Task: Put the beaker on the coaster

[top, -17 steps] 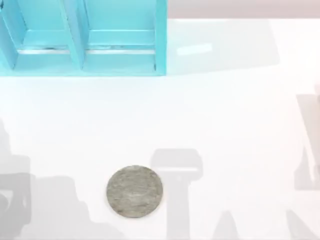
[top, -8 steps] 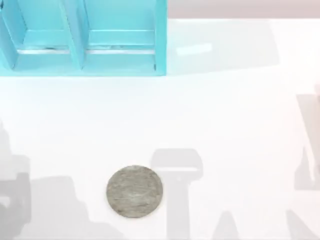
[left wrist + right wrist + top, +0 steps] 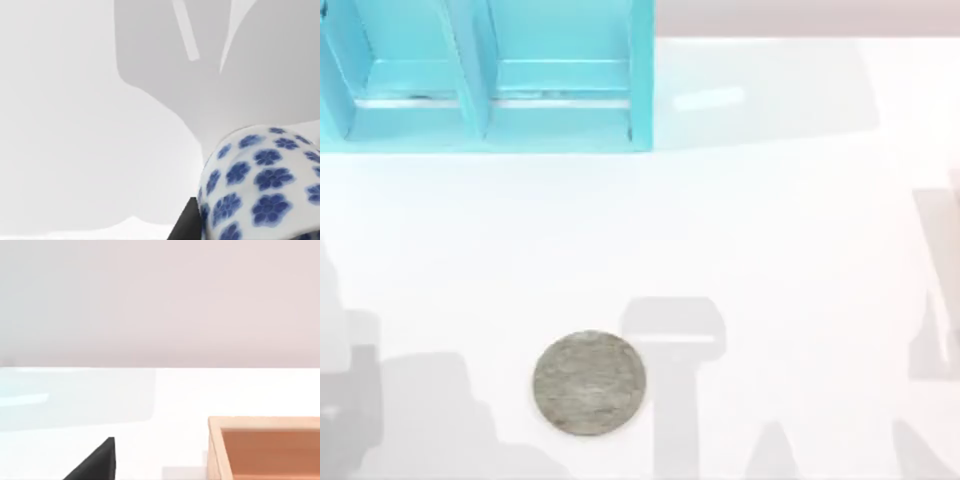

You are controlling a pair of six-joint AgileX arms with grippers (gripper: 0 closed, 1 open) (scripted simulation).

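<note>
The coaster (image 3: 589, 383), a flat grey mottled disc, lies on the white table near the front, a little left of centre in the top view. The beaker (image 3: 260, 190), white with blue flowers, looms very close in the left wrist view above the white table. A dark part of my left gripper (image 3: 187, 225) sits right against its side. Whether the beaker is held I cannot tell. A black tip of my right gripper (image 3: 95, 465) shows low in the right wrist view, away from both objects.
A turquoise shelf unit (image 3: 485, 75) stands at the table's back left. An orange wooden box (image 3: 265, 447) sits near my right gripper. Arm shadows fall along the table's left, front and right edges.
The arm shadow at the top view's left edge has shifted and changed shape a little. The coaster has not moved.
</note>
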